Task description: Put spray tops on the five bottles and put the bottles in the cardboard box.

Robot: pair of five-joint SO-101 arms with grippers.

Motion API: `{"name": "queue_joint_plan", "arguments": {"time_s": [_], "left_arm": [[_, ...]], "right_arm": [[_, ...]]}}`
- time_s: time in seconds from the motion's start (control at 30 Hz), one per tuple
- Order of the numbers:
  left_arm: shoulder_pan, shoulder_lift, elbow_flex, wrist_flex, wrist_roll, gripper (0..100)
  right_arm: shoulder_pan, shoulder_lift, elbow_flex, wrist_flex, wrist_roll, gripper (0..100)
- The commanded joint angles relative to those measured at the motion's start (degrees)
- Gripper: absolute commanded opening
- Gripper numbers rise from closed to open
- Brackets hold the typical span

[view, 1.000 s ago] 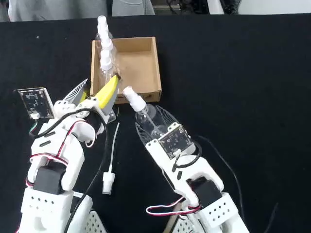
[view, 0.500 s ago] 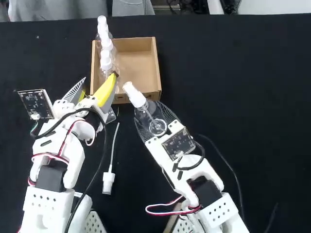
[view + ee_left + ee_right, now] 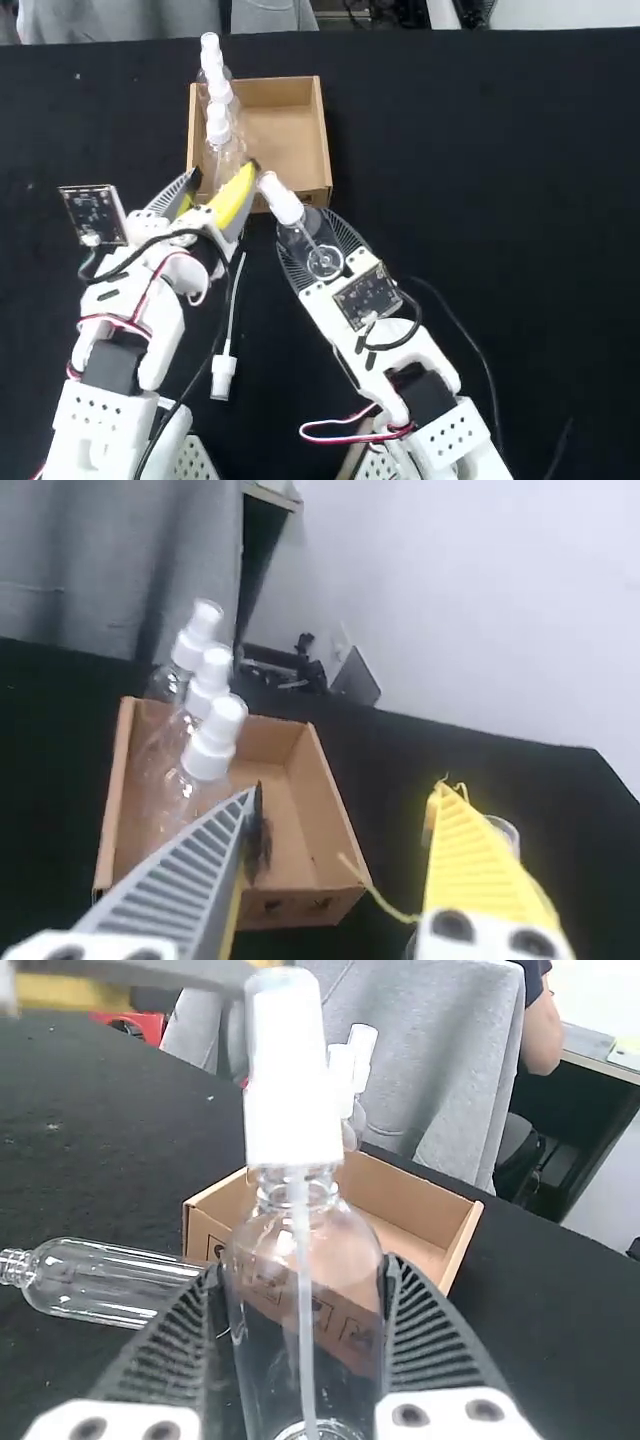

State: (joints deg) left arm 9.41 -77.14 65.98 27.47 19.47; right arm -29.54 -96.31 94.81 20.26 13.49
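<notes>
The right end effector point(image 3: 302, 1265) pinches a capped bottle point(image 3: 305, 233) by its body, between its black fingers point(image 3: 170, 1340). The bottle's long axis runs from near-right to far-left, and its white top points at the near wall of the box point(image 3: 285, 130), just short of it. The left end effector point(image 3: 345, 792) is spread wide and holds nothing, just left of that top. Three capped bottles point(image 3: 216, 112) sit in a row along the box's left wall. An uncapped bottle point(image 3: 100, 1280) lies on its side on the surface point(image 3: 500, 150) near the box. A loose spray top point(image 3: 223, 372) lies between the arms, head near, tube pointing far.
</notes>
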Motion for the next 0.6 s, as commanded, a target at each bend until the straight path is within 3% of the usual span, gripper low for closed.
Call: {"name": "queue_joint_plan", "arguments": {"time_s": [0.0, 0.27, 0.57], "left_arm": [[3.6, -0.6, -0.6, -1.1, -4.3, 24], [8.9, -1.1, -1.0, 2.7, -5.4, 24], [9.6, -1.1, -1.0, 2.8, -5.4, 24]], "right_arm": [[2.1, -1.8, -0.6, -1.9, 0.1, 6.0], [2.2, -1.8, -0.3, -1.9, 0.1, 6.0], [2.3, -1.8, -0.3, -1.8, 0.1, 6.0]]}}
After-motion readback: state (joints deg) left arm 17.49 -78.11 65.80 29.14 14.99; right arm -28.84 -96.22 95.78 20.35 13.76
